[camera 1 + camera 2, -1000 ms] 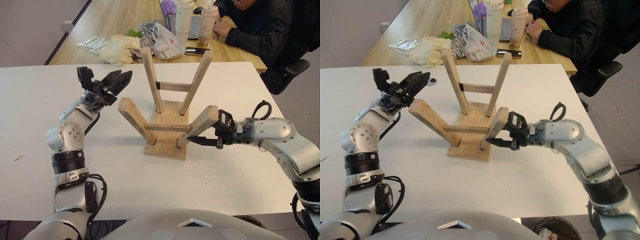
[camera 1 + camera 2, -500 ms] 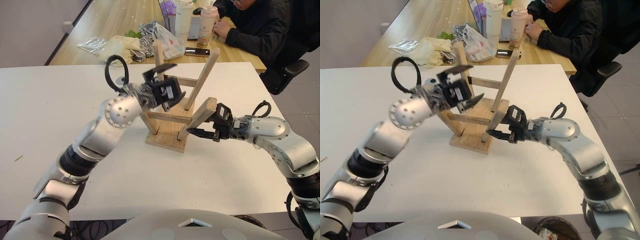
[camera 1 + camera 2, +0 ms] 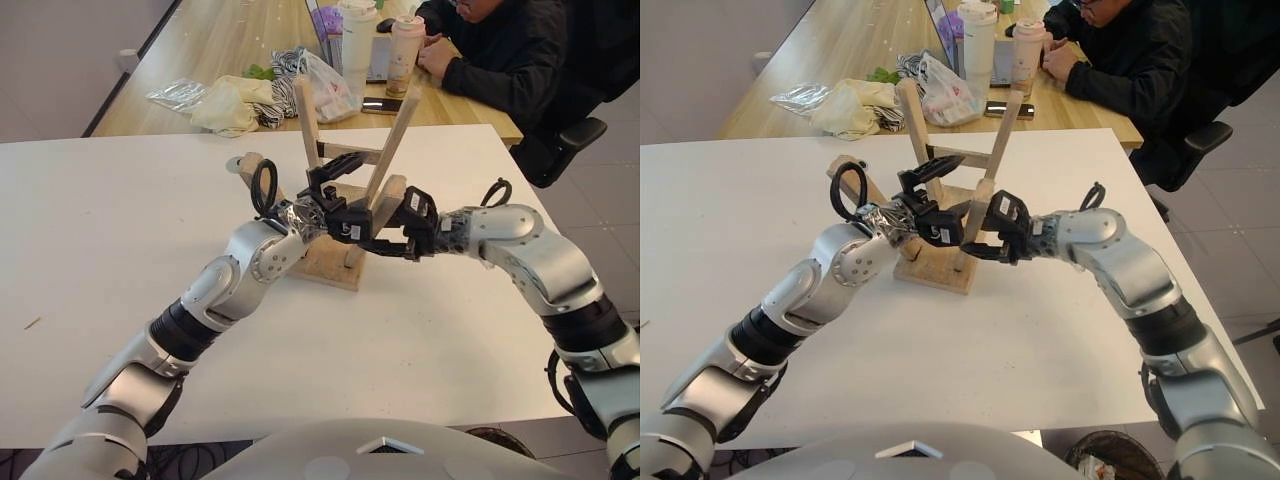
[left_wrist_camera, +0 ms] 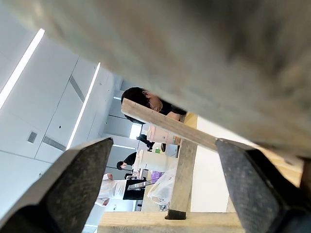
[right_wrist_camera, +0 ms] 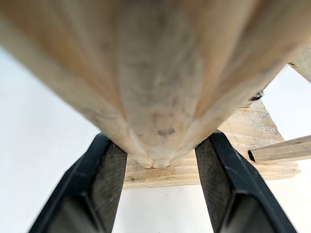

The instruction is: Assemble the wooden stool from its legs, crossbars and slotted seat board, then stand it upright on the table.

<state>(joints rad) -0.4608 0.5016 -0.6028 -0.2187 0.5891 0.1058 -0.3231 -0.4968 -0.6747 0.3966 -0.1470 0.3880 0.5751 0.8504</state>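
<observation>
Stool (image 3: 312, 140) lies upside down in the middle of the white table (image 3: 100, 230), its seat (image 3: 330, 270) flat on the top and the four legs slanting upward. A crossbar (image 3: 350, 152) joins the two far legs.

The right gripper (image 3: 385, 243) comes in from the right side and is clamped on the near right leg (image 3: 386, 198). In its wrist view both fingers (image 5: 109, 179) press against opposite sides of that leg, with the seat just beyond its lower end.

The left gripper (image 3: 350, 205) reaches in from the near left, in among the legs and close beside the right gripper. Its fingers (image 4: 82, 179) are spread apart. In its wrist view a crossbar and an upright leg stand farther off in the gap between them, while a blurred wooden piece runs close over the camera. Whether that gripper touches any part cannot be told.

Bags (image 3: 325, 85) and cups (image 3: 405, 40) sit on a wooden table behind.
</observation>
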